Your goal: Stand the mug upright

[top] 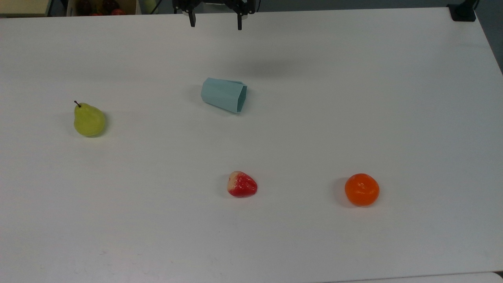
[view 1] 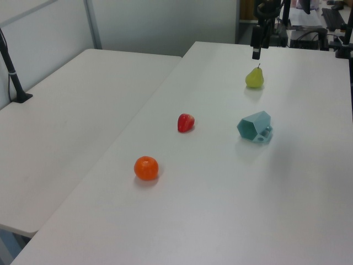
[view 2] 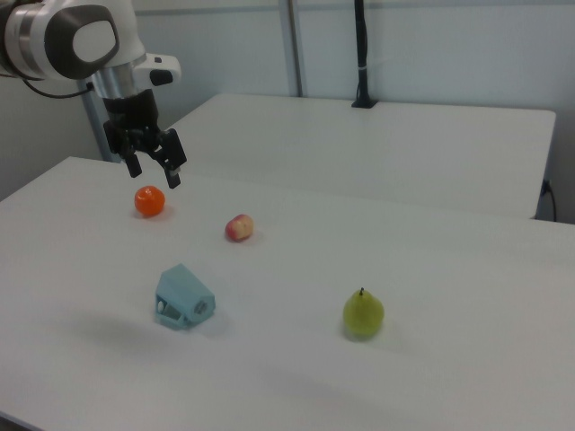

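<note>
The pale teal faceted mug [top: 224, 95] lies on its side near the middle of the white table [top: 353, 98], its darker open mouth facing the top view's right. In the left view the mug [view 1: 255, 127] shows a small loop low on its side against the table. It also lies tipped over in the right view [view 2: 182, 297]. My gripper [top: 216, 24] hangs open above the table's far edge, well behind the mug and apart from it, with nothing between its black fingers. The right view has the gripper [view 2: 155, 172] high above the table.
A green pear [top: 89, 120] lies at the top view's left. A red and white strawberry [top: 242, 184] and an orange [top: 362, 190] sit nearer the front. A black clamp base [top: 463, 12] stands at the far right corner. A second table [view 1: 71, 110] adjoins.
</note>
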You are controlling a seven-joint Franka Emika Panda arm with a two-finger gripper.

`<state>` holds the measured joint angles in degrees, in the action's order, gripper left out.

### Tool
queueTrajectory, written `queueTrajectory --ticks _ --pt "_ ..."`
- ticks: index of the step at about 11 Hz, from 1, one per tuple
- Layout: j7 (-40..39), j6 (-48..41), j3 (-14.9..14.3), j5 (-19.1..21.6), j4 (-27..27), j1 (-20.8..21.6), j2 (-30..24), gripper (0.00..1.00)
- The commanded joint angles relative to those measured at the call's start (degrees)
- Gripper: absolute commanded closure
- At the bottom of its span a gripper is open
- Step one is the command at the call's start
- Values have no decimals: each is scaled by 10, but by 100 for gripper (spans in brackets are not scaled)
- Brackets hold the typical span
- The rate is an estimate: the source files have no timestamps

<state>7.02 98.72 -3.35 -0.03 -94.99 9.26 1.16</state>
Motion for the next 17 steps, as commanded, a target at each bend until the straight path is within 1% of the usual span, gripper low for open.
queueTrajectory --ticks 1,5,8,9,10,11,14,15,16,17 --pt "-21 -3 -8 10 -14 8 -10 0" --pt "-22 -4 -7 10 -14 8 -7 0" --pt "-13 -5 -1 4 -13 15 2 0" --pt "-4 -3 2 -18 -13 23 14 0" --pt "19 -3 7 -72 -14 41 24 0" --pt "64 -3 9 -101 -14 58 44 0" --pt "148 -4 10 -163 -14 94 88 0" --pt "179 -4 10 -195 -14 107 109 0" --pt "209 -5 10 -239 -14 125 132 0" --pt "235 -7 10 -270 -14 138 154 0"
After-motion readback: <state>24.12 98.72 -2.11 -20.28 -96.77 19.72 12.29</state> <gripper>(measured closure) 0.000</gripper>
